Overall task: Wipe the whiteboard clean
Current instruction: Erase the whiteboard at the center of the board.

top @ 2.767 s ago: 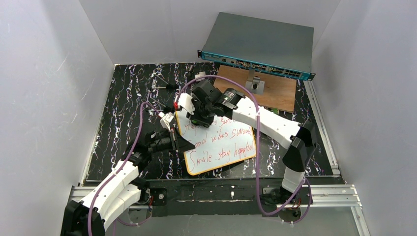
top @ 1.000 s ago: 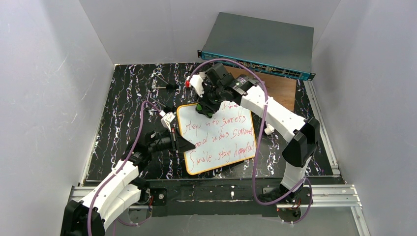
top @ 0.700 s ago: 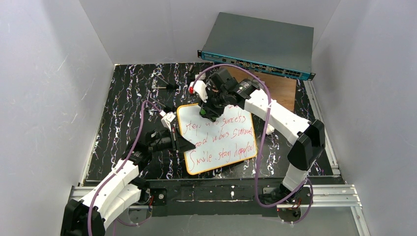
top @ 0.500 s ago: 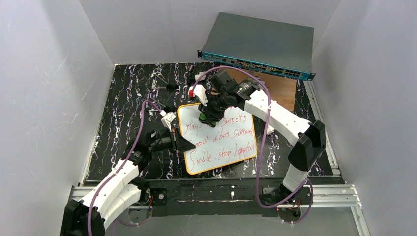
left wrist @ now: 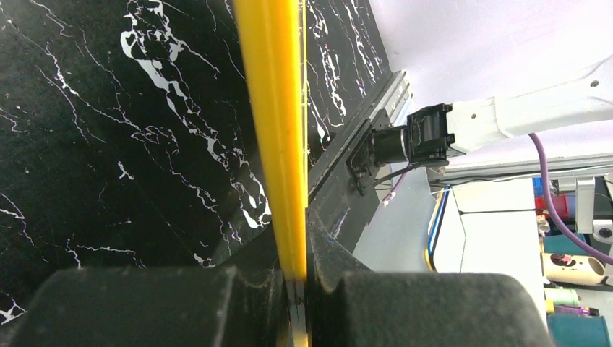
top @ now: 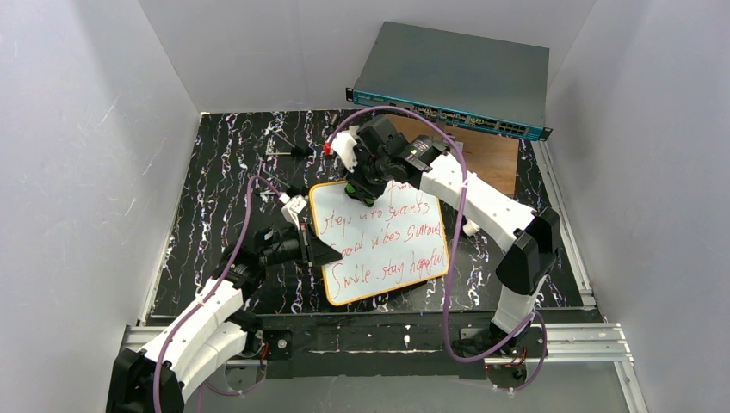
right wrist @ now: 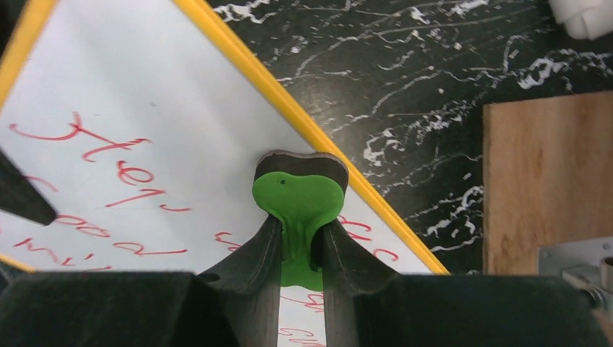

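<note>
The whiteboard (top: 383, 245) is held up above the black marbled table, yellow-framed and covered with lines of red handwriting. My left gripper (top: 317, 251) is shut on its left edge; in the left wrist view the yellow frame (left wrist: 271, 108) runs straight into that gripper (left wrist: 296, 289). My right gripper (top: 360, 191) is over the board's far left corner, shut on a green eraser (right wrist: 298, 191). The eraser's dark pad rests on the white surface (right wrist: 144, 130) just inside the frame.
A grey network switch (top: 452, 82) with a teal front sits at the back. Before it lies a brown wooden board (top: 486, 159) with a metal bracket on it. Small tools (top: 288, 151) lie at the far left, and a white piece (top: 472, 228) by the whiteboard's right edge.
The right gripper slid the eraser down onto the upper lines of writing, then back up to the far corner. The left gripper has kept its hold without moving.
</note>
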You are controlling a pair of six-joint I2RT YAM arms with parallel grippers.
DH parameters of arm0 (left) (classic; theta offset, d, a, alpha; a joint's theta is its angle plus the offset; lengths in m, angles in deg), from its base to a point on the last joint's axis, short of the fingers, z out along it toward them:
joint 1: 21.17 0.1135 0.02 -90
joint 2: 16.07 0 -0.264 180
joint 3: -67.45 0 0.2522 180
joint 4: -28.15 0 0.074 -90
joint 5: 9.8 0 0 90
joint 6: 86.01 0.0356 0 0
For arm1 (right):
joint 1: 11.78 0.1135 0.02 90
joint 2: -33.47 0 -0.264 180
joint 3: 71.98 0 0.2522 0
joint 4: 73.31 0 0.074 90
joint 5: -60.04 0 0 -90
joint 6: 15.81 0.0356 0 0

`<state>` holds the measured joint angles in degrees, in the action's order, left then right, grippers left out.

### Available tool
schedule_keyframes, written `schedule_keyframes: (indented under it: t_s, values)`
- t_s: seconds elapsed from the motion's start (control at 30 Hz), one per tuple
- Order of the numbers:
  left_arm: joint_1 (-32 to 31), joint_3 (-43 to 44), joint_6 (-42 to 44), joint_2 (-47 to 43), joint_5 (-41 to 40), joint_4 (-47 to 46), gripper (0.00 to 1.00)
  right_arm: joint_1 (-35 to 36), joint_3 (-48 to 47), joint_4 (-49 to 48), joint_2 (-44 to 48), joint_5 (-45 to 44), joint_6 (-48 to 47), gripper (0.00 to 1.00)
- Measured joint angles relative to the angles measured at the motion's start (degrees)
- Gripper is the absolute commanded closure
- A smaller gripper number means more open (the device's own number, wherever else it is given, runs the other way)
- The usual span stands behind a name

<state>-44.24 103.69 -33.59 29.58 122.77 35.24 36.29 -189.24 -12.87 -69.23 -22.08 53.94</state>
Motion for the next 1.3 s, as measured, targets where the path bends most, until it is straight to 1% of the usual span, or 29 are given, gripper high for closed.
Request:
schedule_keyframes:
  t_s: [0.13,0.27,0.37,0.57,0.67,0.87,1.03,1.13,1.3]
  values:
    - [0.07,0.00,-0.87,0.00,-0.37,0.66,1.00,-0.02,1.95,-2.23,0.44,-3.37,0.13,0.99]
    - [0.07,0.00,-1.09,-0.02,-0.44,0.74,1.00,-0.07,4.70,-4.07,1.99,-3.91,-1.22,0.99]
    - [0.04,0.00,-0.57,-0.11,-0.26,0.68,1.00,-0.46,6.27,-4.31,3.30,-2.12,-3.08,0.99]
    - [0.00,0.00,0.52,-0.09,0.07,0.28,1.00,-0.85,6.14,-0.83,3.52,6.14,-4.70,0.99]
    - [0.00,0.00,0.98,-0.09,0.24,0.07,1.00,0.07,3.78,0.39,2.43,6.32,-3.06,0.99]
    - [0.00,0.00,0.68,-0.04,0.15,0.09,1.00,1.14,1.16,-0.76,1.09,-0.76,1.64,0.99]
    - [0.02,0.02,0.02,0.02,-0.02,0.13,1.00,1.25,1.57,-2.99,1.09,-7.32,2.19,0.99]
    - [0.04,0.02,-0.61,0.02,-0.31,0.55,1.00,1.31,3.65,-4.96,1.66,-9.35,1.77,0.99]
    - [0.04,0.02,-0.83,0.00,-0.33,0.70,1.00,1.11,7.87,-6.64,4.04,-8.44,-1.51,0.99]
